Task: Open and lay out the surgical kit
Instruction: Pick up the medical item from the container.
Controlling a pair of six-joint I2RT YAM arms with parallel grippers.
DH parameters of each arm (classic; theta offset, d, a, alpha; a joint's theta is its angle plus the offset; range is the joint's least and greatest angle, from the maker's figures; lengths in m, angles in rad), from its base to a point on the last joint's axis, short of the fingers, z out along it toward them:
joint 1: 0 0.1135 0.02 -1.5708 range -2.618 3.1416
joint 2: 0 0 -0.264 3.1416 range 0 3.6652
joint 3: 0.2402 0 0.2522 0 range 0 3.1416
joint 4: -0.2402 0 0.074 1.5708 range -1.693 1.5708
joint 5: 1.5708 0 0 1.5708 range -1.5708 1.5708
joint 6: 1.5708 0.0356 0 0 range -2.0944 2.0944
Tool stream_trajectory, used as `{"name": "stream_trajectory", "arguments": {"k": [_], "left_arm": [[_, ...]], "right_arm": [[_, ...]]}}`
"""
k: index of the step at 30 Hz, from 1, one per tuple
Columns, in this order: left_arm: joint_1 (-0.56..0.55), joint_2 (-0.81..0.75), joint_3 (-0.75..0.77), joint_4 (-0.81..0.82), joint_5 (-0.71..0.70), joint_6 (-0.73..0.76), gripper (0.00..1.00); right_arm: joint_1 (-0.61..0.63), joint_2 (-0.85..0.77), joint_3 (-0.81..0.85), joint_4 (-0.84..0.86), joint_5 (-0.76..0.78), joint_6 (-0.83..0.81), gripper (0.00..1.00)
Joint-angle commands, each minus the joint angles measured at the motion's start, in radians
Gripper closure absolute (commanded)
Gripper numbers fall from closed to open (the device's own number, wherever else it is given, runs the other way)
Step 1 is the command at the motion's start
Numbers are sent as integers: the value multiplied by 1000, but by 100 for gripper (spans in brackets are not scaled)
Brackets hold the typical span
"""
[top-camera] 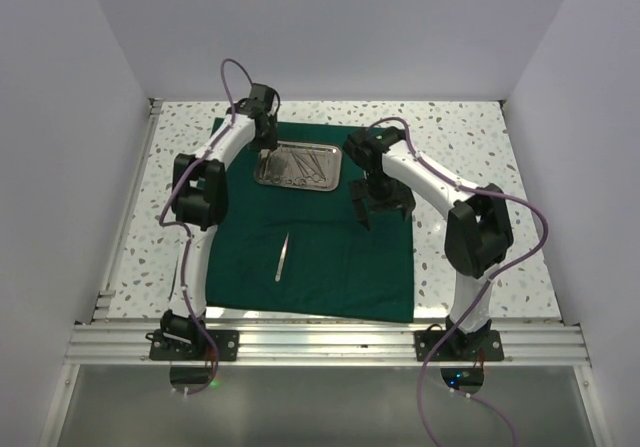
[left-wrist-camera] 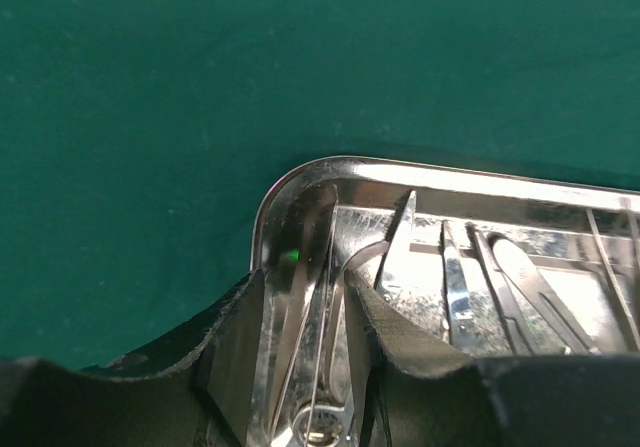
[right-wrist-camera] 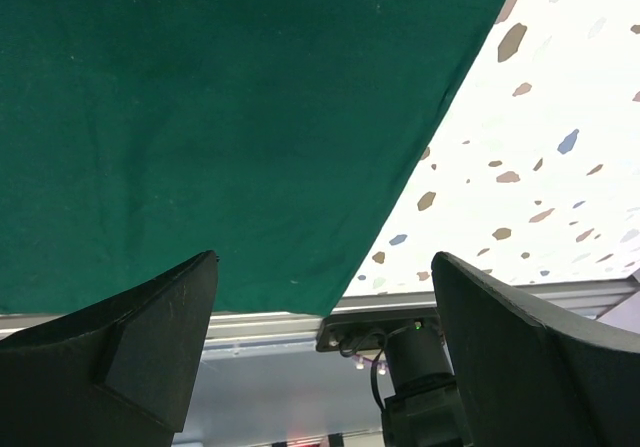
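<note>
The dark green cloth (top-camera: 330, 257) lies spread flat on the table. The steel tray (top-camera: 296, 184) sits at its back middle with several slim silver instruments in it. One pair of tweezers (top-camera: 282, 257) lies alone on the cloth nearer the front. My left gripper (top-camera: 265, 150) is down in the tray's left end. In the left wrist view the left gripper (left-wrist-camera: 302, 277) is closing on a slim silver instrument (left-wrist-camera: 312, 367) beside the tray's rounded corner (left-wrist-camera: 300, 172). My right gripper (top-camera: 362, 210) hangs open and empty above the cloth (right-wrist-camera: 200, 117); the right wrist view shows the right gripper (right-wrist-camera: 323, 258) wide apart.
Speckled tabletop (top-camera: 470, 137) surrounds the cloth and shows right of its edge (right-wrist-camera: 540, 147). An aluminium rail (top-camera: 320, 342) runs along the near edge with both arm bases on it. White walls close in the left, back and right sides.
</note>
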Motion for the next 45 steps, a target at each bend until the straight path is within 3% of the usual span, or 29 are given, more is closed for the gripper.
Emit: {"name": "stream_trajectory", "arguments": {"k": [1, 7, 14, 22, 26, 28, 37, 41, 45], "left_arm": [[3, 25, 47, 19, 21, 17, 59], [3, 49, 47, 16, 26, 16, 60], [3, 53, 4, 3, 3, 20, 76], [3, 39, -165, -5, -37, 24, 83], [3, 39, -168, -26, -51, 24, 100], [3, 26, -142, -37, -49, 22, 100], [-8, -223, -79, -100, -20, -10, 100], [-46, -383, -227, -88, -20, -42, 100], [-119, -555, -477, -59, -28, -82, 100]], "right_arm": [[-2, 6, 42, -29, 11, 3, 8], [-4, 11, 47, -31, 22, -4, 8], [-4, 12, 42, -28, 25, -13, 8], [-4, 11, 17, 5, -3, -27, 8], [-4, 8, 17, 23, -15, -38, 8], [-4, 6, 16, 29, -20, -47, 8], [-2, 37, 178, 90, -49, -38, 9], [-4, 69, 263, 123, -95, -7, 9], [-4, 86, 284, 157, -121, 16, 9]]}}
